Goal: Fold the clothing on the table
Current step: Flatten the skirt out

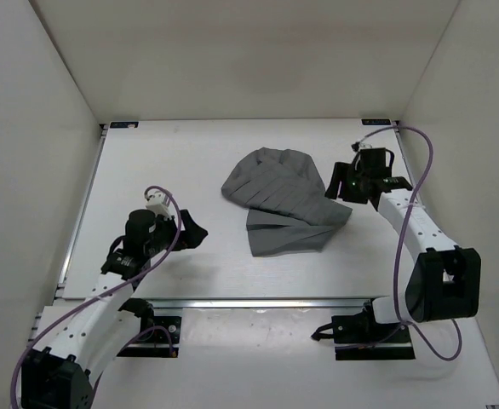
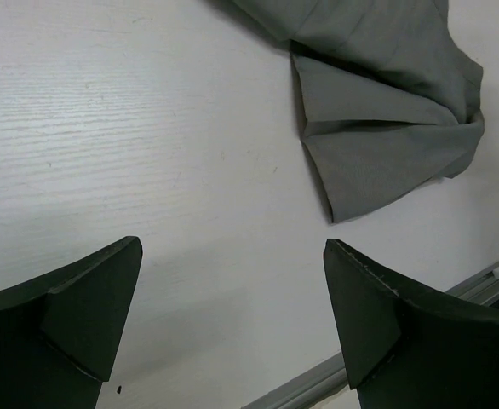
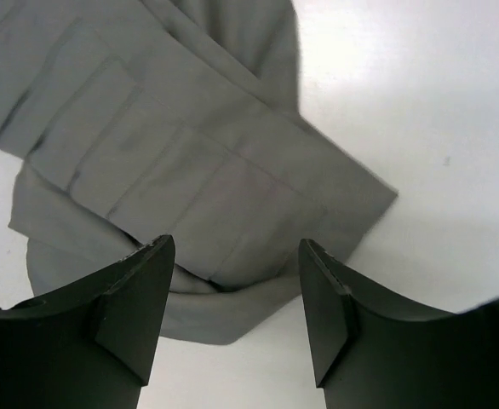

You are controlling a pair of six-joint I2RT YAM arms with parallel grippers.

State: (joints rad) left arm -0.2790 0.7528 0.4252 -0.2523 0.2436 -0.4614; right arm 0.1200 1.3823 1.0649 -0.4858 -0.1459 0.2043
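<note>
The grey clothing [image 1: 283, 200] lies crumpled in the middle of the white table [image 1: 173, 162], with a pleated upper part folded over a flatter lower flap. My right gripper [image 1: 339, 183] hovers at its right edge, open. In the right wrist view its jaws [image 3: 237, 245] stand apart above the clothing's [image 3: 173, 145] folded corner, gripping nothing. My left gripper [image 1: 194, 232] is wide open over bare table, well to the left of the clothing. In the left wrist view the clothing [image 2: 386, 111] shows far beyond the open gripper [image 2: 232, 247], with nothing between the fingers.
White walls [image 1: 37, 128] enclose the table on three sides. A metal rail [image 1: 258, 302] runs along the near edge, also seen as the rail [image 2: 454, 294] in the left wrist view. Purple cables [image 1: 420, 170] loop off both arms.
</note>
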